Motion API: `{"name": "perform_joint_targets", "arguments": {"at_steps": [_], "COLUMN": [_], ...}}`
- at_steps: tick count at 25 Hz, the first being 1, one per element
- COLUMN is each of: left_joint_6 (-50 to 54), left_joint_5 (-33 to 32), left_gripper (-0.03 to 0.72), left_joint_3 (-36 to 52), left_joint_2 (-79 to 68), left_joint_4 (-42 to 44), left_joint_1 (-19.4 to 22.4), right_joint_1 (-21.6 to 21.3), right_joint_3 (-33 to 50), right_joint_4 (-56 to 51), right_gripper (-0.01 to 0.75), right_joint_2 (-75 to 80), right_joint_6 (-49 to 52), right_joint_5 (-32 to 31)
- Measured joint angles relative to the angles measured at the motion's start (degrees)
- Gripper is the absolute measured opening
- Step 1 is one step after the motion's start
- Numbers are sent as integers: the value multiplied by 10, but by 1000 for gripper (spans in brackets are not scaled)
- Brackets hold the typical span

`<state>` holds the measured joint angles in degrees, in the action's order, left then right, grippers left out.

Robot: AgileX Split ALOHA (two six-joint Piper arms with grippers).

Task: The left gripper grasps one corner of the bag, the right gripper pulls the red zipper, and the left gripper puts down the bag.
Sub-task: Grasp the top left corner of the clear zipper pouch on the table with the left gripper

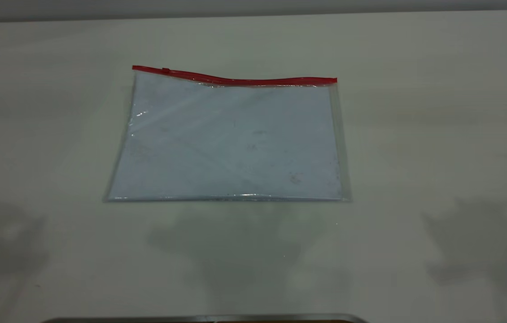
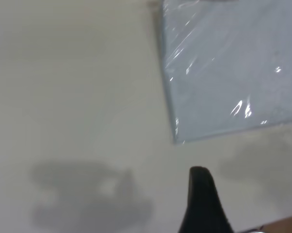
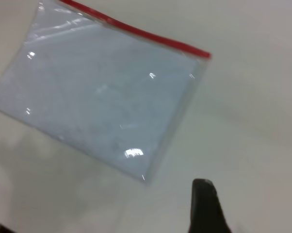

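The bag (image 1: 231,139) lies flat on the white table, a clear pouch with a pale bluish sheet inside. The red zipper (image 1: 235,80) runs along its far long edge, with the small slider tab (image 1: 165,70) near the left end. Neither gripper shows in the exterior view. In the left wrist view a black part of my left gripper (image 2: 202,194) hangs over bare table, short of a plain-edge corner of the bag (image 2: 233,73). In the right wrist view my right gripper (image 3: 204,204) hangs over bare table beside the bag (image 3: 102,97); the red zipper (image 3: 136,30) and its end corner (image 3: 204,57) show.
The white table (image 1: 415,134) stretches wide on all sides of the bag. Arm shadows fall on its front left and front right. A dark rim (image 1: 204,318) runs along the front edge.
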<state>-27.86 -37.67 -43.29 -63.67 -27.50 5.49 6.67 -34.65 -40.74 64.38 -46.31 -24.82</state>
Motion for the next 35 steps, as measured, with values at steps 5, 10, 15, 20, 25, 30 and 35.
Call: {"name": "perform_joint_targets", "arguments": {"at_steps": [5, 10, 15, 20, 25, 30, 35], "left_joint_6": [-135, -256, -350, -392, -394, -394, -395], "left_joint_5": [62, 118, 124, 87, 63, 52, 28], "left_gripper": [556, 557, 559, 559, 559, 559, 559], "left_joint_3": [-27, -80, -178, -301, -393, -455, -499], "left_joint_2": [-146, -297, -449, -594, -701, -791, -847], "left_joint_4": [-112, -228, -323, -368, -371, -372, -371], "left_joint_1": [0, 0, 0, 0, -1, -18, -44], "right_joint_1": [0, 11, 55, 77, 80, 81, 81], "right_joint_3": [-86, -172, -250, -310, -331, -331, -331], "right_joint_4": [-165, -303, -359, -379, -395, -396, -396], "right_gripper": [511, 511, 511, 511, 511, 511, 511], "right_joint_2": [159, 305, 416, 497, 527, 530, 531], "right_joint_6": [-167, -290, -350, -354, -354, -354, -354], "right_joint_5": [6, -17, -24, -40, -48, -48, -48]}}
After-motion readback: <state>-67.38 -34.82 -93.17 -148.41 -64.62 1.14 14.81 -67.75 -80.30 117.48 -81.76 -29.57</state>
